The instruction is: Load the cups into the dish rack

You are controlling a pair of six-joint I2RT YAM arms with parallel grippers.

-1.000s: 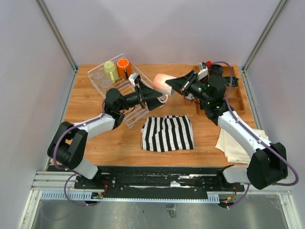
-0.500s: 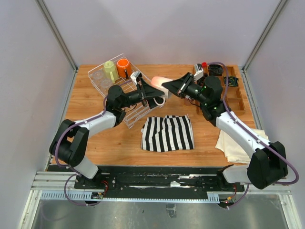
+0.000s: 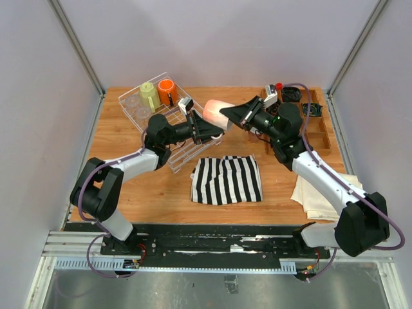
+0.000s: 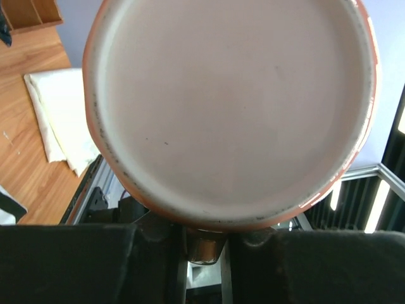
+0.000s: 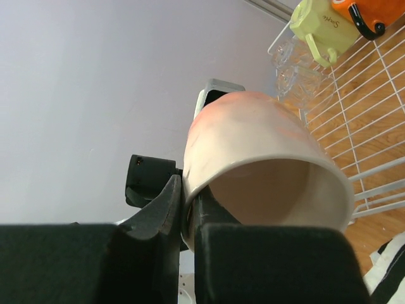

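The pale pink mug (image 3: 215, 109) hangs in the air between both arms, beside the right edge of the white wire dish rack (image 3: 177, 153). My right gripper (image 3: 229, 116) is shut on its rim (image 5: 266, 158), one finger inside and one outside (image 5: 188, 209). My left gripper (image 3: 210, 129) sits under the mug's base (image 4: 228, 107), fingers closed round the handle (image 4: 205, 237). In the rack's far end stand an orange mug (image 3: 167, 90), a yellow-green mug (image 3: 149, 95) and two clear tumblers (image 3: 134, 103). From the right wrist I see the yellow-green mug (image 5: 319, 25) and the rack's wires (image 5: 373, 126).
A black-and-white striped cloth (image 3: 227, 179) lies at the table's front centre. A folded cream cloth (image 3: 318, 193) lies at the right front. A wooden compartment tray (image 3: 317, 129) stands at the back right, behind my right arm.
My right gripper carried the pink mug leftward to the left gripper. The left gripper stayed by the mug's base and its fingers closed from wide open onto the handle.
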